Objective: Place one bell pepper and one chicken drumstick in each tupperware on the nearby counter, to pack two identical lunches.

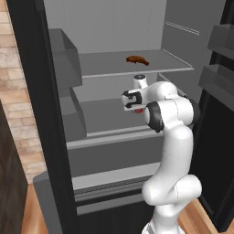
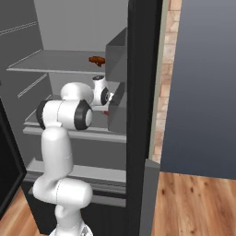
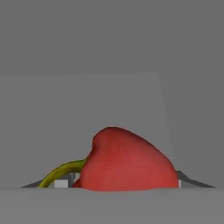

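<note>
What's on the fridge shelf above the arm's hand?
One dark reddish-brown chicken drumstick lies on that upper shelf. The door bin hides part of the shelf in the right base view.

Flat, even, rendered light with soft shadows and no glare; the fridge (image 1: 114, 41) interior is dim grey, slightly soft-edged.

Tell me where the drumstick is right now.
The drumstick lies on the upper fridge shelf, toward its back, above the gripper, which sits at the red pepper one shelf lower.
</note>
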